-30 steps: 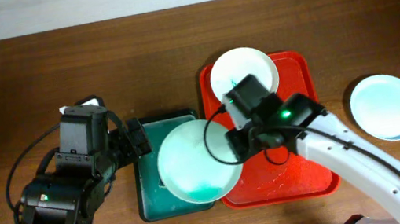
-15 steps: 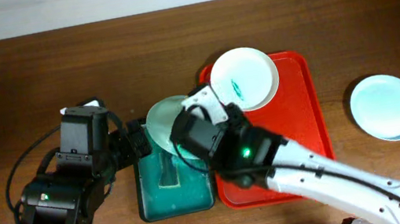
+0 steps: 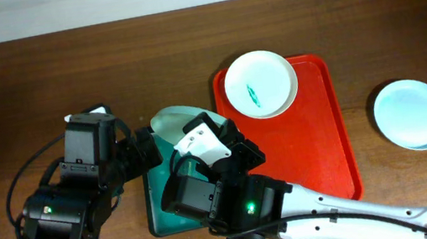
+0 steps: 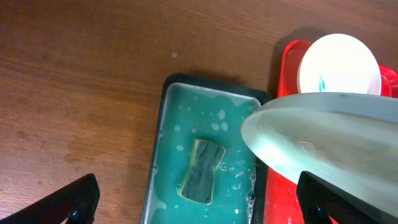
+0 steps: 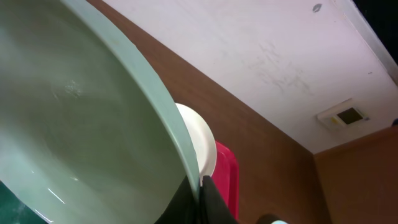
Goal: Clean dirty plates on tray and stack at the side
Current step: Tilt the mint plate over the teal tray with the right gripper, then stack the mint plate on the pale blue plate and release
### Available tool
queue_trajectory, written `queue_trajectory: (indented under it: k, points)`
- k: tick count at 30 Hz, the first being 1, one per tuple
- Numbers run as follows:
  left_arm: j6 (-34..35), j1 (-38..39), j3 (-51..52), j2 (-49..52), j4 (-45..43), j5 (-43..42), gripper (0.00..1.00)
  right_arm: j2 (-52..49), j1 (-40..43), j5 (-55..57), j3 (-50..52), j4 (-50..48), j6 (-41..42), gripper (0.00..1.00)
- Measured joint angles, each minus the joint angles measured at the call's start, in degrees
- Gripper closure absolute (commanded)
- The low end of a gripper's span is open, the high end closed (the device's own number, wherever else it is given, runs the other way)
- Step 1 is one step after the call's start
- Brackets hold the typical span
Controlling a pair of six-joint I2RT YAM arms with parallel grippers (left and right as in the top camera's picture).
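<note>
Currently: pale green plate (image 5: 81, 124) pinched at its rim by the right fingers (image 5: 208, 202), tilted above the basin (image 4: 211, 84).
Basin holds soapy green water and one sponge (image 4: 202, 171), seen between the wide-open, empty left fingers (image 4: 68, 202). Red tray (image 3: 322, 163) beyond the right fingers carries one white plate (image 3: 259, 85) with a green smear. Another plate (image 3: 413, 113) sits on the counter (image 3: 21, 80), well apart from both.

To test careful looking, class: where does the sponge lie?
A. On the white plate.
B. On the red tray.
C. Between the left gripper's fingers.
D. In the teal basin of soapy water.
D: the left wrist view shows the sponge lying in the foamy water of the teal basin, with the green plate tilted above that basin.
</note>
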State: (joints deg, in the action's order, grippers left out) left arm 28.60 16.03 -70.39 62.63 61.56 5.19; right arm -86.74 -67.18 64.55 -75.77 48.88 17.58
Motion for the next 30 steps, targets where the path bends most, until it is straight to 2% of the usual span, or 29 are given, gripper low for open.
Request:
queue_trajectory:
  k: [11, 13, 15, 17, 18, 19, 20, 21, 22, 25, 28, 30]
  points:
    - [0.0, 0.0, 0.0, 0.0, 0.0, 0.0, 0.0, 0.0, 0.0, 0.0, 0.0, 0.0, 0.2, 0.96]
    - [0.0, 0.0, 0.0, 0.0, 0.0, 0.0, 0.0, 0.0, 2.1, -3.7, 0.0, 0.2, 3.3, 0.96]
    - [0.0, 0.0, 0.0, 0.0, 0.0, 0.0, 0.0, 0.0, 8.9, -16.0, -0.2, 0.3, 6.3, 0.96]
    - [0.0, 0.0, 0.0, 0.0, 0.2, 0.0, 0.0, -0.1, 28.3, -49.2, -0.3, 0.5, 7.6, 0.96]
    - [0.0, 0.0, 0.0, 0.1, 0.2, 0.0, 0.01, 0.0, 32.8, -58.7, -0.3, 0.6, 6.8, 0.96]
    - [0.0, 0.0, 0.0, 0.2, 0.0, 0.0, 0.01, 0.3, 41.3, -70.3, -0.4, 1.5, 5.6, 0.96]
    - [0.0, 0.0, 0.0, 0.2, 0.0, 0.0, 0.01, 1.1, 50.1, -77.2, -0.4, 2.7, 5.1, 0.96]
    - [0.0, 0.0, 0.0, 0.2, 0.0, 0.0, 0.01, 1.9, 56.2, -80.2, -0.6, 4.9, 4.9, 0.96]
    - [0.0, 0.0, 0.0, 0.2, 0.0, 0.0, 0.01, 3.1, 68.5, -83.6, -1.0, 10.6, 4.9, 0.96]
    - [0.0, 0.0, 0.0, 0.2, 0.1, 0.0, 0.0, 3.2, 93.0, -79.9, -1.1, 14.1, 5.4, 0.96]
    - [0.0, 0.0, 0.0, 0.2, 0.1, 0.0, 0.01, 1.5, 111.7, -77.4, -1.1, 13.9, 6.4, 0.96]
    - [0.0, 0.0, 0.0, 0.2, 0.2, 0.0, 0.01, -3.7, 118.1, -76.3, -1.0, 12.9, 6.7, 0.96]
